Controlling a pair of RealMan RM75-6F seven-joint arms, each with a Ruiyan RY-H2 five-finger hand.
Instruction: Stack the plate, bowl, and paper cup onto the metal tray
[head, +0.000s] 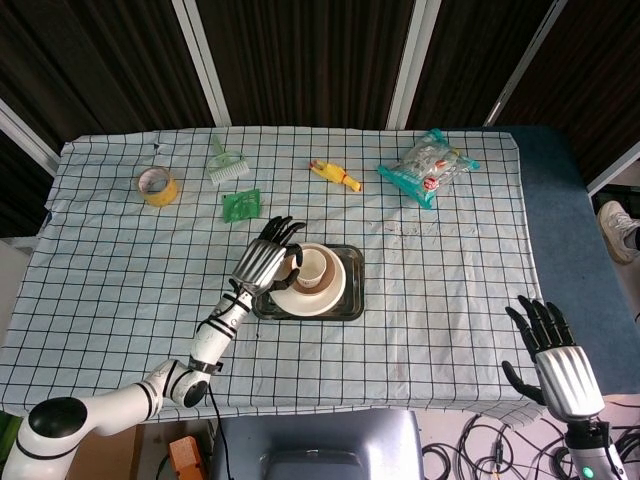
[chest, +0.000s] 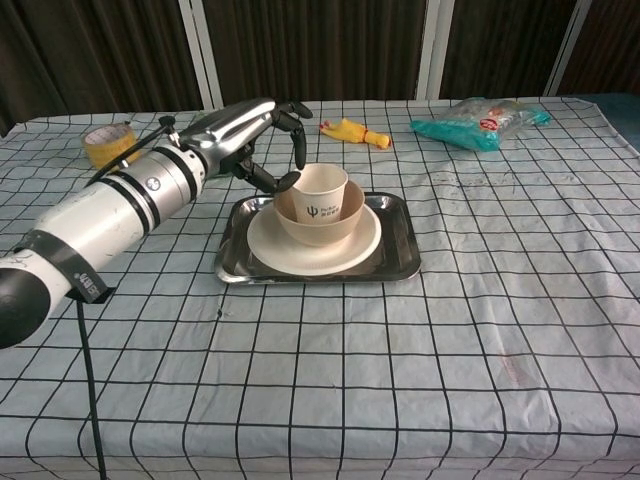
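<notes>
sitting at centre frame, your paper cup (chest: 320, 193) rests in the bowl (chest: 345, 222) on the plate (chest: 313, 250) in the metal tray (chest: 399, 250). your left hand (chest: 255, 135) hovers beside it, fingers spread, gripping nothing; your right hand (head: 556, 366) hangs open, lower right.

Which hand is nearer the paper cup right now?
Left. The left hand is right beside the paper cup, fingers spread just behind its rim, cup seated in the bowl. The right hand hangs open off the table's near right corner, far from the tray.
</notes>
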